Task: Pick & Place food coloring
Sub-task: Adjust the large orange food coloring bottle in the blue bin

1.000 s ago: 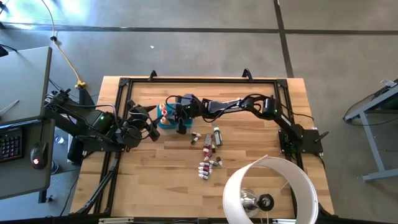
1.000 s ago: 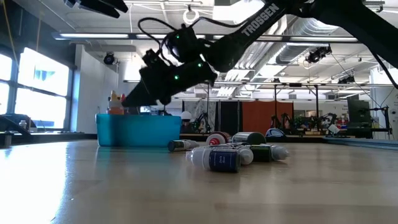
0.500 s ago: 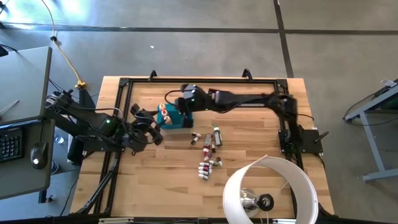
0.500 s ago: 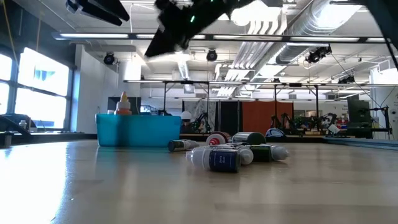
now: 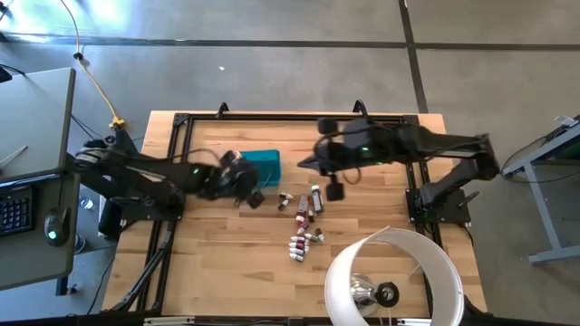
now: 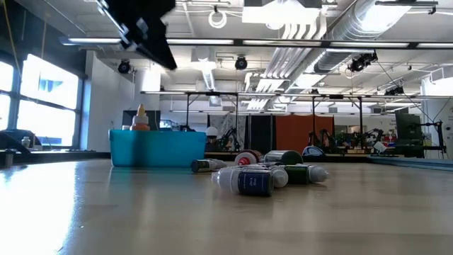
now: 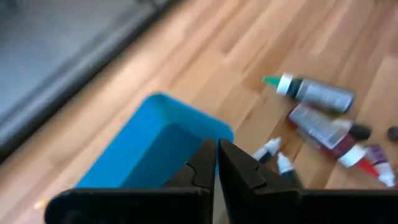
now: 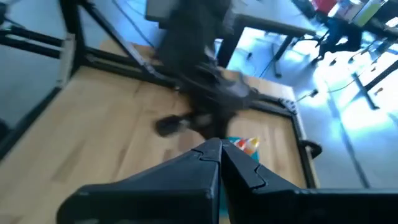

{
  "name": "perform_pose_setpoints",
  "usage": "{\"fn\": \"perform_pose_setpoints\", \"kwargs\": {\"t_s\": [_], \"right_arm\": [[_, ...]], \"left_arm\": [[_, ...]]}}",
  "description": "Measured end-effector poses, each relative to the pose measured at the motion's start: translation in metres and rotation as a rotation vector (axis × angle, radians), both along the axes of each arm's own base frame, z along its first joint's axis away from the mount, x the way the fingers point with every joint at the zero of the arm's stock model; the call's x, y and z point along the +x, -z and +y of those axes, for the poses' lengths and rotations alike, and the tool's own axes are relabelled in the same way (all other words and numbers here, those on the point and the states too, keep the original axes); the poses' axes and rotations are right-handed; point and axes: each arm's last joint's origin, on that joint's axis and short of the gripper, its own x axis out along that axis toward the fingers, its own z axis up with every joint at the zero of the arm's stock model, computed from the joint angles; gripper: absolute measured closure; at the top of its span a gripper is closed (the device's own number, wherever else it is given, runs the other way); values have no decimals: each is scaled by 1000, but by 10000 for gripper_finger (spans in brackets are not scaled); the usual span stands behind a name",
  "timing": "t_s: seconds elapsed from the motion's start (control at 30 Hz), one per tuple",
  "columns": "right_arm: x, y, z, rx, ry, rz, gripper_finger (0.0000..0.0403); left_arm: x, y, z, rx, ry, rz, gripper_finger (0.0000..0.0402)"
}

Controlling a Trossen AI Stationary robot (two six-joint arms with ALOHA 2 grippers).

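Several food coloring bottles [image 5: 304, 217] lie on their sides in a loose pile mid-table; they also show in the low view [image 6: 262, 176] and the left wrist view [image 7: 320, 118]. An orange bottle [image 6: 141, 117] stands in the teal bin [image 5: 265, 163], which rests on the table left of the pile. My left gripper [image 5: 248, 184] is shut and empty, above the bin's near left part [image 7: 155, 143]. My right gripper [image 5: 306, 163] is shut and empty, raised above the table to the right of the bin.
A white lamp shade [image 5: 399, 276] stands at the table's near right corner. A black frame rail [image 5: 290, 116] runs around the table. A desk with a keyboard and mouse [image 5: 36, 208] stands beyond the left edge. Bare wood lies near the front left.
My right gripper has risen from the bin and drawn back toward the table's right edge. My left gripper has gone toward the right, from beside the bin to above it. The bin and the pile of bottles have stayed where they were.
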Motion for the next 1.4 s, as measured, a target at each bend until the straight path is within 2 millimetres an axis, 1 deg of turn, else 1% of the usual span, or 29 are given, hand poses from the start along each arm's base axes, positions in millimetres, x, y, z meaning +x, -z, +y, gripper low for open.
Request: {"fn": "perform_pose_setpoints", "kwargs": {"t_s": [0.1, 0.2, 0.3, 0.43, 0.57, 0.63, 0.77, 0.87, 1.07, 1.27, 1.4], "right_arm": [[-19, -5, 8, 35, -11, 36, 403], [-29, -3, 13, 57, -14, 96, 403], [-32, 3, 17, 49, -26, 161, 403], [-26, 16, 19, 42, -33, 183, 403], [-23, 31, 18, 35, -27, 225, 403], [-21, 38, 17, 33, -22, 245, 403], [-20, 44, 17, 31, -21, 259, 403], [-20, 45, 17, 31, -21, 260, 403], [-19, 44, 17, 26, -27, 251, 402], [-19, 43, 17, 24, -42, 241, 402], [-19, 43, 18, 34, -57, 243, 402]], "left_arm": [[9, 14, 25, -73, 13, 84, 398], [15, 31, 43, -143, 29, 175, 398], [24, 44, 48, -163, 57, 229, 400], [31, 64, 48, -148, 85, 326, 401], [35, 80, 48, -153, 77, 404, 401], [33, 85, 49, -137, 59, 455, 401], [28, 90, 50, -104, 29, 531, 401], [25, 90, 50, -90, 16, 562, 401], [25, 85, 50, -74, 6, 594, 401], [31, 82, 51, -29, 68, 572, 401], [35, 89, 52, -3, 115, 609, 401]]}}
